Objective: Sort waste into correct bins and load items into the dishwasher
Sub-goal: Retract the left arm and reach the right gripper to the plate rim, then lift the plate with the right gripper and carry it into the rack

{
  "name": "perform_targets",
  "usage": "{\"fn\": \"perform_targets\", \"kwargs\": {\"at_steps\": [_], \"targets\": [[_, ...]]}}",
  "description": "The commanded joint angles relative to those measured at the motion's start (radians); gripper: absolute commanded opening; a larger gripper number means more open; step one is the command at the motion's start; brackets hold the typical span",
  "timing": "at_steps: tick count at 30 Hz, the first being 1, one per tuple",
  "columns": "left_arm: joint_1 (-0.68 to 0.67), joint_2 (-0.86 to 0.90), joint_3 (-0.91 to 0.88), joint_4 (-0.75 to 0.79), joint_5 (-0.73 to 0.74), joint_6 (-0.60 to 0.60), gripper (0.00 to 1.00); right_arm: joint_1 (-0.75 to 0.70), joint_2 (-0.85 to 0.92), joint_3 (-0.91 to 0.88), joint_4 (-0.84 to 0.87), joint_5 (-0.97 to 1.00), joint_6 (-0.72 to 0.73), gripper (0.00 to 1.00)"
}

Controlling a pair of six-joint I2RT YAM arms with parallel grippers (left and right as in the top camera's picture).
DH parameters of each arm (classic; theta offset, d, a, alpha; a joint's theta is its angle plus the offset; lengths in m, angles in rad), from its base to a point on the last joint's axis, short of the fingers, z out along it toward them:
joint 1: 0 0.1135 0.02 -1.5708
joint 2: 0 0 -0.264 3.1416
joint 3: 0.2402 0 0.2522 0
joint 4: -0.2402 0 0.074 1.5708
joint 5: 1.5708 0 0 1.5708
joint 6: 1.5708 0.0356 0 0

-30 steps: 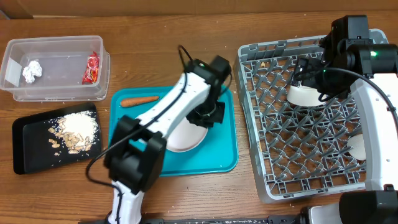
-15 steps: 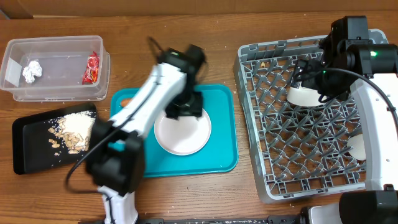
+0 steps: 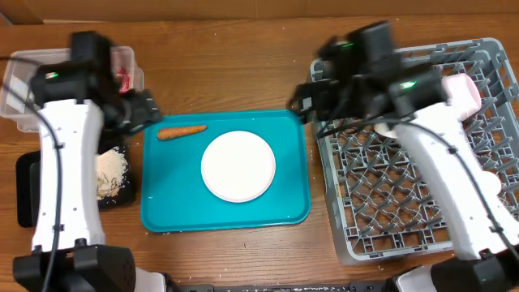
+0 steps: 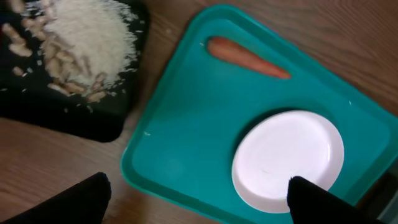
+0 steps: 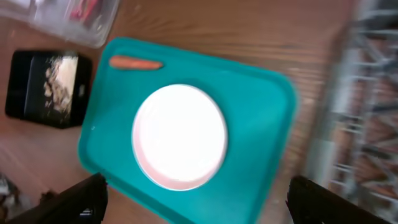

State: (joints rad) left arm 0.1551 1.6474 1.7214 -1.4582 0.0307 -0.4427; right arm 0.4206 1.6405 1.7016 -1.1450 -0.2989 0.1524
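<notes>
Both arms have shifted since the earlier frame. The left arm (image 3: 57, 178) has swung off the plate (image 3: 238, 166) to the left side of the counter (image 3: 243, 57). Its tool, closed a second ago, has spread. The right arm (image 3: 438, 154) has left the back of the rack (image 3: 405, 211) and now reaches toward the teal tray (image 3: 162, 219).

Tool state:
- Left tool (image 3: 139, 109): hangs by the right end of the tub (image 3: 12, 89), just off the teal tray's left rim. In the left wrist view its fingers (image 4: 68, 202) stand wide apart with nothing between them.
- Right tool (image 3: 312, 96): hangs over the gap between the teal tray and the rack. In the right wrist view its fingers (image 5: 81, 199) also stand wide apart and hold nothing.

Item count and position:
- One plate lies flat in the middle of the teal tray, fully uncovered.
- One carrot (image 3: 181, 131) lies on the same tray near its back left corner, apart from the plate.
- One black tray (image 3: 28, 195) sits just beside the teal tray's left edge and carries one heap of food scraps (image 3: 109, 170).
- One tub stands behind the black tray, largely hidden by the left arm. One red wrapper (image 3: 123, 79) shows inside it.
- One rack stands to the right of the teal tray.
- One cup (image 3: 458, 91) sits in the rack's back right part.
- One bowl (image 3: 383, 128) shows only as a white sliver under the right arm.
</notes>
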Motion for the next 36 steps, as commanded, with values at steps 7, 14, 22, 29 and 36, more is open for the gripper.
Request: {"fn": "perform_targets", "kwargs": {"at_steps": [7, 14, 22, 29, 36], "targets": [[0.135, -0.006, 0.013, -0.019, -0.005, 0.062, 0.94, 0.164, 0.248, 0.006, -0.019, 0.121, 0.261, 0.93], [0.135, -0.006, 0.013, -0.018, -0.006, 0.062, 0.95, 0.201, 0.388, 0.005, -0.035, 0.071, 0.298, 0.86], [0.134, -0.006, 0.013, -0.019, -0.006, 0.062, 0.95, 0.221, 0.515, -0.001, -0.039, 0.097, 0.327, 0.78], [0.134, -0.006, 0.013, -0.019, -0.005, 0.062, 0.95, 0.221, 0.597, -0.001, -0.045, 0.098, 0.327, 0.73], [0.134, -0.006, 0.013, -0.021, -0.005, 0.062, 0.95, 0.218, 0.610, -0.022, -0.042, 0.097, 0.327, 0.18]]}}
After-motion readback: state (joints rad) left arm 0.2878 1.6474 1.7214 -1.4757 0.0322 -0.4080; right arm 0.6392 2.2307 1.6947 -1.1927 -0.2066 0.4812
